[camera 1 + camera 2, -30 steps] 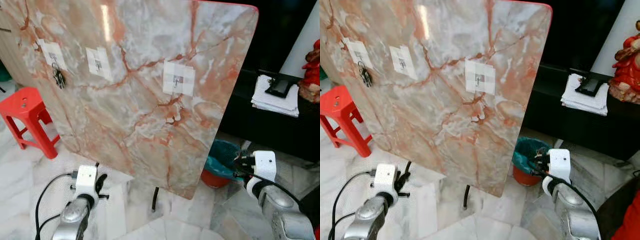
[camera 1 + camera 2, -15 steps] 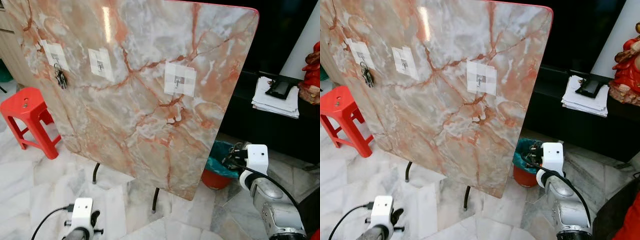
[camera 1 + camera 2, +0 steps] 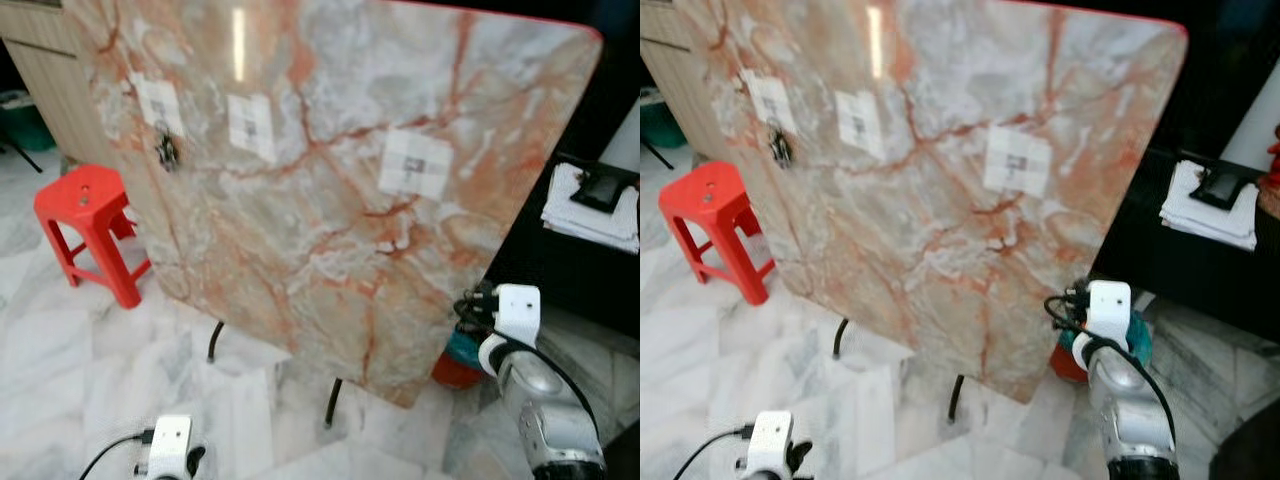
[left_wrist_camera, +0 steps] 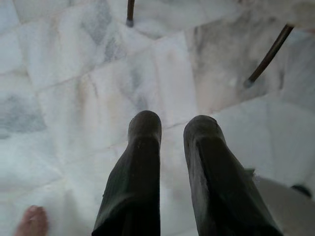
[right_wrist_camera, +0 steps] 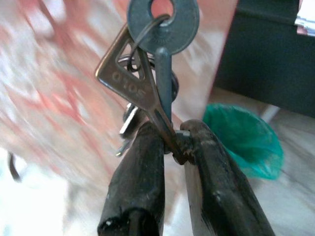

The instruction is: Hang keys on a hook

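A pink marble board (image 3: 330, 200) stands tilted before me with three white patches, each carrying a small hook. A dark bunch of keys (image 3: 166, 150) hangs on the left hook (image 3: 160, 105). The middle hook (image 3: 250, 125) and the right hook (image 3: 415, 163) are bare. My right gripper (image 5: 172, 135) is shut on another bunch of keys (image 5: 147, 83), a silver key and a round-headed dark key on a ring. It is held low by the board's bottom right corner (image 3: 468, 305). My left gripper (image 4: 172, 123) hangs open over the floor.
A red plastic stool (image 3: 85, 215) stands left of the board. The board's thin black legs (image 3: 332, 400) rest on the marble floor. A teal-lined bin (image 3: 1137, 335) sits behind my right arm, below a black cabinet with stacked white papers (image 3: 590, 215). A person's toe (image 4: 32, 221) is near my left gripper.
The whole view has shifted and blurred, so the camera moved. My left arm has dropped low. My right gripper, still holding the keys, sits closer to the board's lower right edge.
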Tool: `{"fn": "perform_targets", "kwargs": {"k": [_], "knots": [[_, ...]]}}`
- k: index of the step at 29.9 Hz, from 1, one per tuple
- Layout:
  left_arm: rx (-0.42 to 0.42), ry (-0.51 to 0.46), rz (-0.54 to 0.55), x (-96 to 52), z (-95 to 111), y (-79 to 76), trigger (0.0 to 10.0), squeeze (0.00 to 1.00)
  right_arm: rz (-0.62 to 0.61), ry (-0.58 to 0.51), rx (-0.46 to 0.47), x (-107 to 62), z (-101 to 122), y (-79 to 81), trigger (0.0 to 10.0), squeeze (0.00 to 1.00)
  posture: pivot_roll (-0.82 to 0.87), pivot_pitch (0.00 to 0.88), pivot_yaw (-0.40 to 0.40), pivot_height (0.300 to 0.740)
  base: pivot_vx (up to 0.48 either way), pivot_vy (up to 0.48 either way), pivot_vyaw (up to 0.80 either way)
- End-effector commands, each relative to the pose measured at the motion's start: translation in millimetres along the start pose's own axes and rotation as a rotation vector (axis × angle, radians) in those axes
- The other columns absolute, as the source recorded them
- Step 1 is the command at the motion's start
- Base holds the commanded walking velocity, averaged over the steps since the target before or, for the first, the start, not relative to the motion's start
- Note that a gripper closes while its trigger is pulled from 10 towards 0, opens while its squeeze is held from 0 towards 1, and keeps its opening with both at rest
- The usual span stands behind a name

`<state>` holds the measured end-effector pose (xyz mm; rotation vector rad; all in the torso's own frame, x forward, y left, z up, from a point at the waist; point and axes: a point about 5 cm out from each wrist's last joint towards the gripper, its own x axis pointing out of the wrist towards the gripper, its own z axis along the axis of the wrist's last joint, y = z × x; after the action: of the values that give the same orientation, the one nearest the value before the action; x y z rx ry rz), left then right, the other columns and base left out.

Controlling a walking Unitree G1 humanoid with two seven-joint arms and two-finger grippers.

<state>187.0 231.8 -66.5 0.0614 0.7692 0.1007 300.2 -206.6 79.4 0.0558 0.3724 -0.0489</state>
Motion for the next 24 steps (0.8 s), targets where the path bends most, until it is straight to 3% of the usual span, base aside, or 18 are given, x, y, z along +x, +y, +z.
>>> {"fn": "perform_targets", "kwargs": {"k": [1, 10, 24], "knots": [[0.004, -0.01, -0.02, 0.9, 1.1, -6.5, 10.0, 0.0, -0.045, 0.025, 0.006, -1.6, -6.0, -11.5, 10.0, 0.0, 0.08, 0.016, -0.045, 0.74, 0.0, 0.48, -0.8], [-0.012, 0.012, -0.012, -1.2, -5.9, -4.1, 10.0, 0.0, -0.012, 0.025, 0.006, 6.6, -1.4, 4.8, 10.0, 0.0, 0.09, 0.007, -0.043, 0.74, 0.0, 0.48, -0.8], [-0.039, 0.031, 0.002, -0.6, -6.8, -1.1, 10.0, 0.0, -0.017, 0.016, 0.018, 14.7, 2.7, 15.2, 10.0, 0.0, 0.1, 0.0, -0.025, 0.74, 0.0, 0.48, -0.8]]}}
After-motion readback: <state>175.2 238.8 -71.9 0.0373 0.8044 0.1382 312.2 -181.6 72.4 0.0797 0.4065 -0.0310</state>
